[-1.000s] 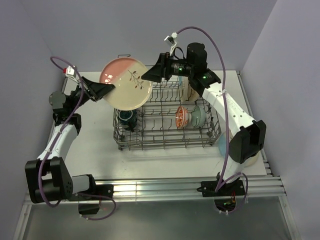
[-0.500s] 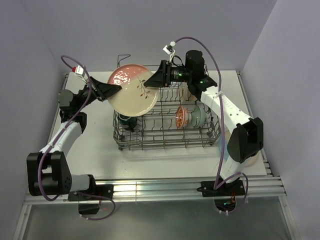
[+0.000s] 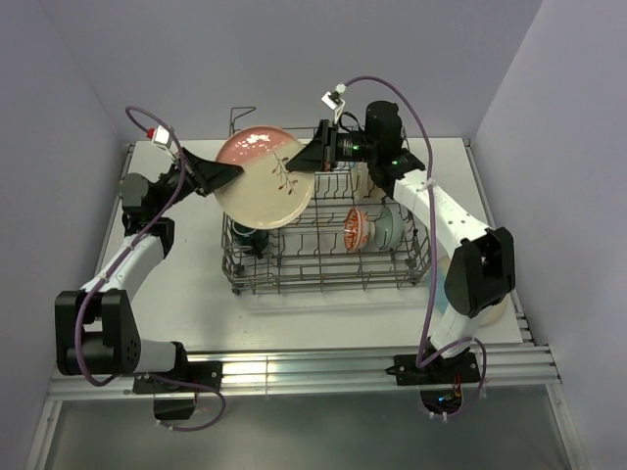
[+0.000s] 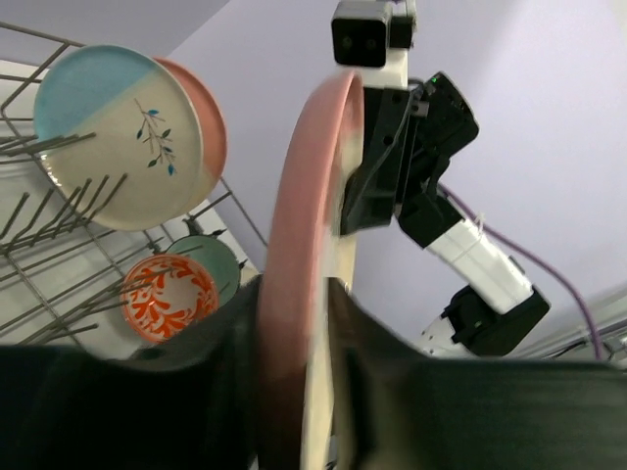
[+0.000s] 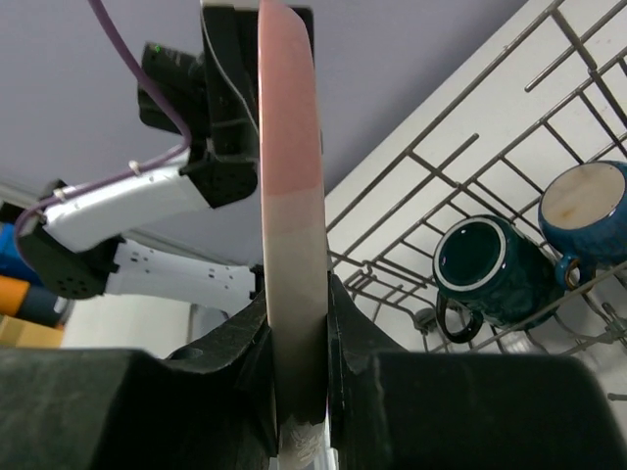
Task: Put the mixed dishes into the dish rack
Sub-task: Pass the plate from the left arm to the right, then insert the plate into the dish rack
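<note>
Overhead, we see the pink-and-cream plate (image 3: 263,181) held on edge over the far-left corner of the dish rack (image 3: 323,284), our left gripper (image 3: 230,173) opening to let go of its left rim and our right gripper (image 3: 300,161) pinching its right, while each wrist view in turn shows its fingers around that rim, the right one with a teal mug (image 5: 480,269) in the rack beyond.
</note>
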